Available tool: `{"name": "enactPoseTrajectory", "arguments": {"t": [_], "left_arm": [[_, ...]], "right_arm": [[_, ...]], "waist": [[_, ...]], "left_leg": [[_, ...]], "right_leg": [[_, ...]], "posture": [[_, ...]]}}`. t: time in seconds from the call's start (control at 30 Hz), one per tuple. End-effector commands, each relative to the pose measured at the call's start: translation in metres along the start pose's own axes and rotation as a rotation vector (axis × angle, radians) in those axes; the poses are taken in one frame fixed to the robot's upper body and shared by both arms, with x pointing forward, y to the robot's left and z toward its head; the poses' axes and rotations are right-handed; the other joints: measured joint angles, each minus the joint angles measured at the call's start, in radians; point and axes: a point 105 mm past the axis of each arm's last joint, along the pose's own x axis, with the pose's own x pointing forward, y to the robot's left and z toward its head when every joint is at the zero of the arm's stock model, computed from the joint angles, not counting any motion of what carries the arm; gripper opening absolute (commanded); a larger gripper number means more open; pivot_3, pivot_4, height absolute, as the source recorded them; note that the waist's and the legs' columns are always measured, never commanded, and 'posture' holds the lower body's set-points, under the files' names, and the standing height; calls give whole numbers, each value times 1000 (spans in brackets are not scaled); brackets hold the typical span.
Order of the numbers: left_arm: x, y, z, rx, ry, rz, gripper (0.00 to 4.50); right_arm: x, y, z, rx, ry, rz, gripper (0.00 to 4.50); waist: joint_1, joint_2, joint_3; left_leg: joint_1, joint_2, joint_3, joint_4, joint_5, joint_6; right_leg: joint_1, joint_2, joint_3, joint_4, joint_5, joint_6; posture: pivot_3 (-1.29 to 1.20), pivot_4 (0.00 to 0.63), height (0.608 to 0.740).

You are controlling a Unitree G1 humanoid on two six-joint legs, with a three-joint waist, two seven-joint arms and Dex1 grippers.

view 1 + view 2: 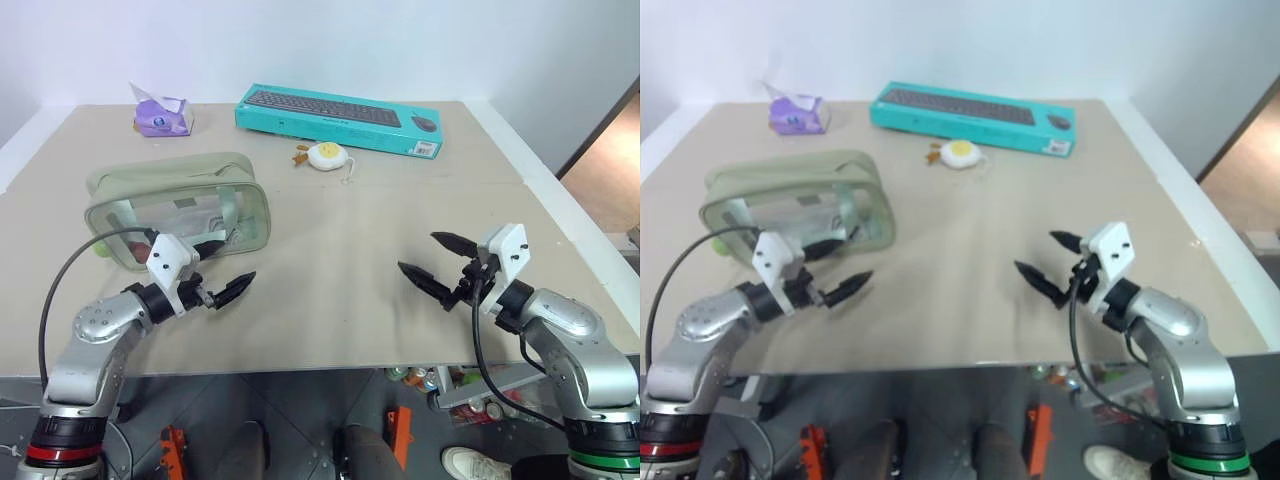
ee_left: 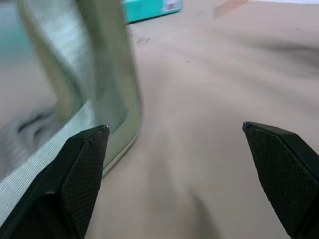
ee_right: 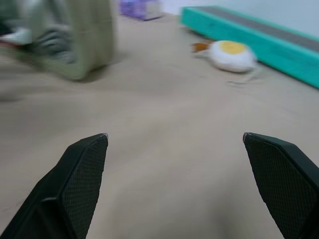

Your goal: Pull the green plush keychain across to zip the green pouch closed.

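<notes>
The green pouch [image 1: 180,205] lies on the left half of the tan table, its clear side window facing me. A small bright-green fuzzy bit at its near left end looks like the green plush keychain [image 1: 101,246], mostly hidden by the pouch and my arm's cable. My left gripper [image 1: 228,265] hovers open just in front of the pouch's near right corner, one finger close to the pouch [image 2: 99,59]. Far to the right, my right gripper [image 1: 417,252] is open over bare table, pointing toward the pouch [image 3: 89,40], with nothing between its fingers.
A teal keyboard box [image 1: 340,118] lies along the table's far edge. A white-and-yellow egg-shaped plush [image 1: 326,155] sits just in front of it. A purple packet [image 1: 160,115] is at the far left. The table's front edge [image 1: 320,368] runs under both arms.
</notes>
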Motion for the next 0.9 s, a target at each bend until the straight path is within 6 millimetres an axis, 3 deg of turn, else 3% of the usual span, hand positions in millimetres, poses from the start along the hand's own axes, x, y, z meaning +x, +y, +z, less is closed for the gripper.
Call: {"name": "enactPoseTrajectory", "arguments": {"t": [0.03,0.23,0.33,0.43,0.53,0.7,0.87,0.9], "left_arm": [[-3,18,59,90,-77,-59,4445],[0,37,109,190,-72,-164,4445],[-5,59,118,212,-26,-146,4445],[-15,87,104,254,106,-140,4445],[-18,102,102,241,150,-147,4445],[-14,112,89,249,254,-205,4445],[-8,110,68,237,355,-281,4445],[-7,108,66,223,368,-294,4205]], "right_arm": [[3,16,25,-22,-59,122,4500],[16,33,48,-28,-108,264,4500],[23,31,58,-61,-135,271,4500],[30,22,68,-119,-156,258,4500],[33,18,74,-135,-172,261,4500],[36,13,81,-164,-190,259,4500],[36,12,78,-172,-187,253,4500],[35,12,77,-175,-185,249,4500]], "waist": [[1,0,0],[-5,0,0],[-4,-1,0],[-5,0,0],[-4,0,1],[-2,-1,1],[-3,-1,1],[-3,-1,1]], "left_leg": [[0,0,0,0,0,0],[2,2,5,1,-1,-1],[1,3,5,1,-1,-1],[0,4,5,1,-1,-1],[1,5,5,-1,-2,-1],[-3,4,5,0,-2,-1],[-3,5,6,-1,-2,-1],[-3,5,6,-1,-2,-1]], "right_leg": [[0,0,0,0,0,0],[0,2,4,0,1,1],[-2,5,5,0,3,4],[-3,6,5,0,3,4],[-3,7,6,0,3,3],[-5,6,6,0,3,3],[-6,6,6,0,3,4],[-6,7,6,0,3,4]], "posture": [[0,150,740],[0,150,740],[0,150,740],[0,150,740],[0,150,740],[0,150,740],[0,150,740],[0,150,740]]}}
